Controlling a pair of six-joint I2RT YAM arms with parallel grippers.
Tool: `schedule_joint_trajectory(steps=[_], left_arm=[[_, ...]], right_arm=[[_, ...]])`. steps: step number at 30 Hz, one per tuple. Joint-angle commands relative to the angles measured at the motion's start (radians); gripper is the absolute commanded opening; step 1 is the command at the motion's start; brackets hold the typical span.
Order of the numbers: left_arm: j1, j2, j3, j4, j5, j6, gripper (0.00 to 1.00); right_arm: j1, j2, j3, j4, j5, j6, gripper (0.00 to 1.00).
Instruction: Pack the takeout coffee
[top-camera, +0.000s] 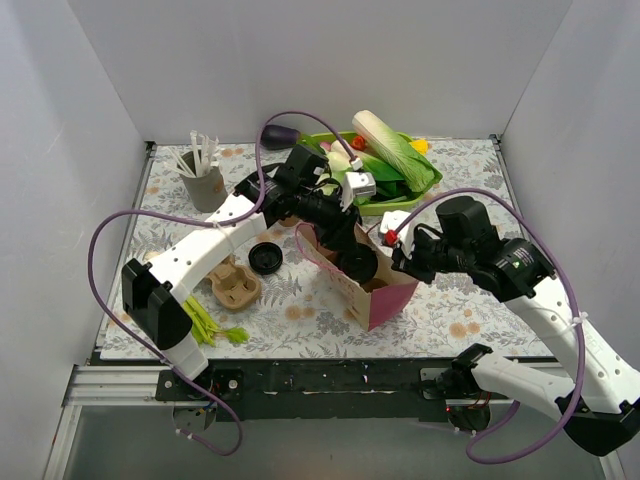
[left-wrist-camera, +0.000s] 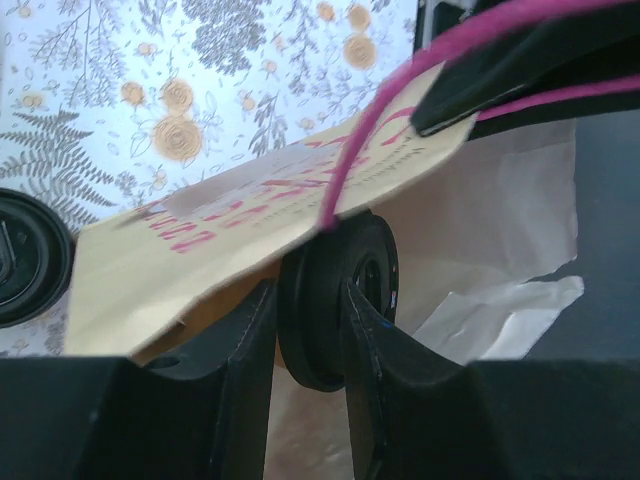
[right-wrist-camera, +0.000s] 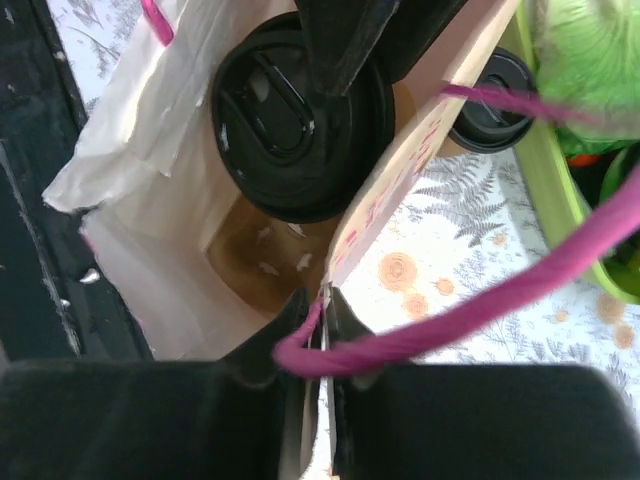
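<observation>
A takeout coffee (left-wrist-camera: 335, 285) with a black lid hangs in the mouth of the paper bag (top-camera: 385, 295), which has pink handles. My left gripper (left-wrist-camera: 310, 300) is shut on the lid's edge. In the right wrist view that lid (right-wrist-camera: 290, 130) sits inside the bag under the left fingers (right-wrist-camera: 345, 35). My right gripper (right-wrist-camera: 322, 315) is shut on the bag's rim (right-wrist-camera: 385, 215), by a pink handle (right-wrist-camera: 470, 315). A second lidded coffee (top-camera: 265, 258) stands on the table left of the bag, also visible in the wrist views (left-wrist-camera: 25, 255) (right-wrist-camera: 490, 100).
A brown pulp cup tray (top-camera: 235, 285) lies left of the bag, with leafy celery stalks near the front edge. A grey cup of white sticks (top-camera: 203, 180) stands at back left. A green tray (top-camera: 425, 185) of vegetables and an eggplant (top-camera: 280, 133) are at the back.
</observation>
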Motion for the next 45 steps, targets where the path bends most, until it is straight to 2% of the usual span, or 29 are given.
schedule_joint_trajectory(steps=[1, 3, 7, 10, 12, 15, 20, 29, 40, 45], left_arm=[[0.042, -0.008, 0.011, 0.074, 0.162, -0.139, 0.0], [0.072, 0.01, 0.032, 0.07, 0.234, -0.162, 0.0], [0.109, 0.028, 0.061, 0.093, 0.298, -0.239, 0.0], [0.132, 0.035, 0.063, 0.137, 0.345, -0.319, 0.0], [0.151, 0.039, 0.06, 0.173, 0.376, -0.395, 0.0], [0.152, 0.053, 0.089, 0.183, 0.387, -0.402, 0.0], [0.152, 0.067, 0.124, 0.173, 0.388, -0.386, 0.0], [0.154, 0.05, 0.135, 0.13, 0.357, -0.327, 0.0], [0.152, 0.053, 0.135, 0.144, 0.371, -0.353, 0.0], [0.152, 0.061, 0.141, 0.147, 0.374, -0.357, 0.0]], right_arm=[[0.005, 0.015, 0.077, -0.032, 0.049, -0.005, 0.34], [0.005, 0.023, 0.12, -0.041, 0.088, -0.002, 0.51], [0.005, 0.042, 0.239, -0.079, 0.076, -0.033, 0.62], [0.005, 0.065, 0.356, -0.128, 0.025, -0.108, 0.67], [0.005, 0.074, 0.39, -0.142, -0.042, -0.16, 0.74], [0.004, 0.092, 0.409, -0.173, -0.116, -0.254, 0.78], [0.007, 0.176, 0.438, -0.237, -0.173, -0.358, 0.8], [0.008, 0.292, 0.462, -0.191, -0.135, -0.37, 0.82], [0.045, 0.313, 0.455, -0.202, -0.128, -0.432, 0.84], [0.06, 0.305, 0.423, -0.155, -0.086, -0.427, 0.85]])
